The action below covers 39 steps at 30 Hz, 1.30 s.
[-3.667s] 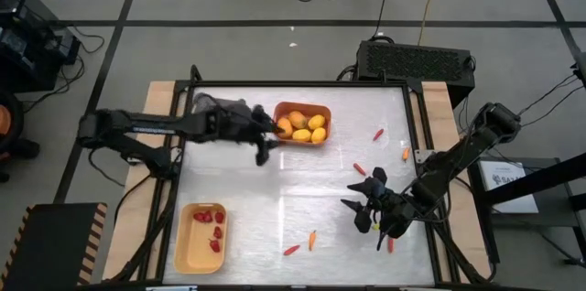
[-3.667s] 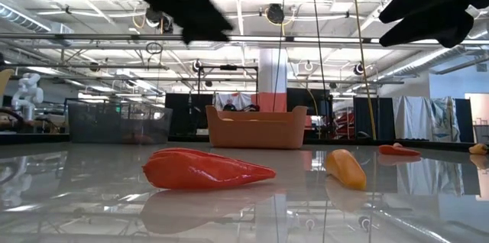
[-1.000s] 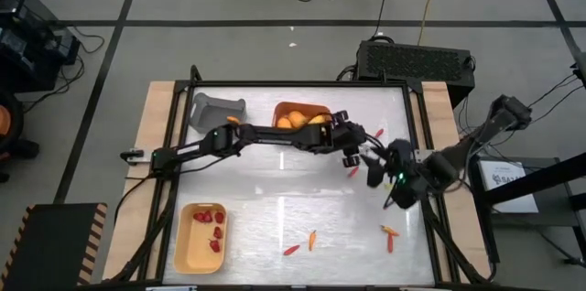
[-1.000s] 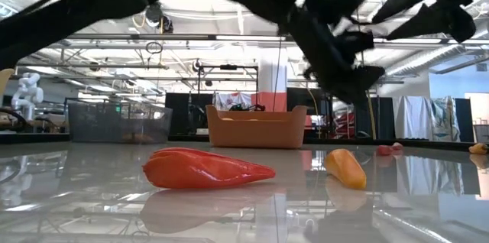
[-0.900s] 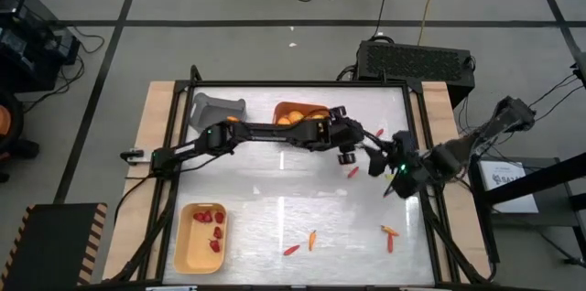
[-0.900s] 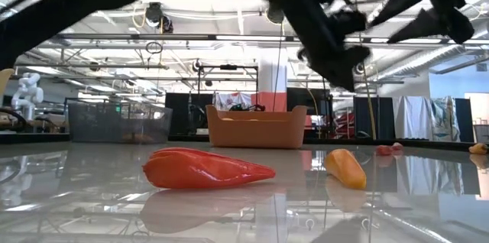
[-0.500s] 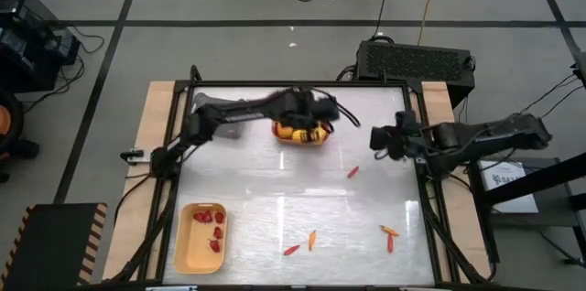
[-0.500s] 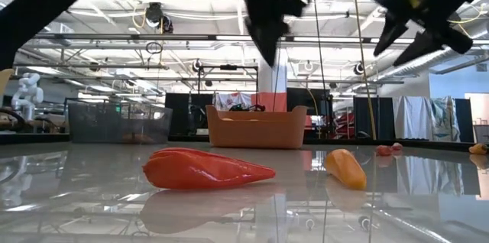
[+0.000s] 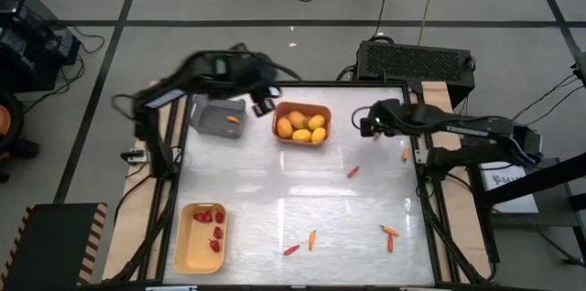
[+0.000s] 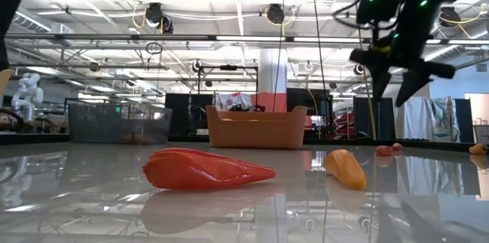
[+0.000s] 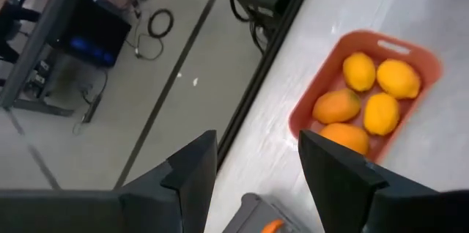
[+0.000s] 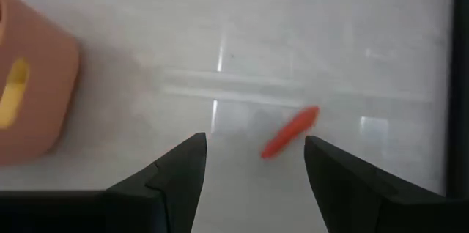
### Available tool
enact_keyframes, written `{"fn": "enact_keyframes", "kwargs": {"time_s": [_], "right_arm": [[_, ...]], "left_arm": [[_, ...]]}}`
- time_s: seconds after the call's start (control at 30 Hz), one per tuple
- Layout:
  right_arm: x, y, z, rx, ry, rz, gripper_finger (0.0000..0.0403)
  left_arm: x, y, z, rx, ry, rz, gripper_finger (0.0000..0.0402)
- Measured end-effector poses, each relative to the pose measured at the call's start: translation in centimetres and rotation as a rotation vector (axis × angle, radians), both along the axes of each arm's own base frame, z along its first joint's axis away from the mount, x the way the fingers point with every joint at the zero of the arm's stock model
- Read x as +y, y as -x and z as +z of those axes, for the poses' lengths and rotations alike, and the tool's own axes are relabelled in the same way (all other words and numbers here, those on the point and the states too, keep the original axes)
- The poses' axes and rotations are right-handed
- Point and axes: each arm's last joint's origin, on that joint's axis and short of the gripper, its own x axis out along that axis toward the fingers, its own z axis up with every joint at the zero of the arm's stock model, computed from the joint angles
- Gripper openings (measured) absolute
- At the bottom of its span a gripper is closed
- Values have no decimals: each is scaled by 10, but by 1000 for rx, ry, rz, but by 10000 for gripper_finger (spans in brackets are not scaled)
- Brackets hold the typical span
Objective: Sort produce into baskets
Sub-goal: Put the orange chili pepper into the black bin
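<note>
Left pincer (image 9: 265,99) motion-blurred overhead

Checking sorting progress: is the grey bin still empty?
No, the grey bin holds one small orange pepper, seen from above.

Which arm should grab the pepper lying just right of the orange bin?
Right. Its open claw hangs near that pepper; the left claw is over by the grey bin.
</note>
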Motion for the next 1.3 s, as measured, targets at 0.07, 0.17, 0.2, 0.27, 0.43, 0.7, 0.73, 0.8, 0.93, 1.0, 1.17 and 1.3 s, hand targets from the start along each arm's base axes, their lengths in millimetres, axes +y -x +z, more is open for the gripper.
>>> {"fn": "enact_keyframes", "kwargs": {"time_s": [0.07,0.17,0.2,0.27,0.43,0.7,0.73,0.8,0.93,1.0,1.17,1.3], "right_arm": [[-8,-5,-6,1,-20,-5,222],[-14,-8,-17,61,-60,-19,222],[-16,-8,-21,87,-74,-27,222],[-18,-7,-28,136,-106,-46,222],[-25,-16,-40,135,-140,-53,222],[-28,-24,-58,186,-180,-78,222],[-29,-24,-59,191,-182,-78,222],[-28,-23,-61,212,-193,-83,222],[-27,-21,-64,249,-209,-107,222],[-28,-23,-66,248,-209,-107,222],[-28,-25,-70,248,-231,-101,212],[-27,-23,-74,240,-239,-103,180]], "left_arm": [[-6,21,14,-41,0,4,201],[-15,49,25,-81,0,7,201],[-17,59,27,-90,1,8,201],[-22,79,27,-102,-6,24,201],[-29,116,9,-147,-20,67,201],[-35,150,-55,-277,-26,50,201],[-36,153,-63,-293,-26,49,201],[-36,158,-81,-323,-27,49,201],[-37,162,-112,-372,-3,33,201],[-38,163,-126,-375,15,17,201],[-38,161,-150,-361,20,15,201],[-38,160,-157,-339,26,13,201]]}}
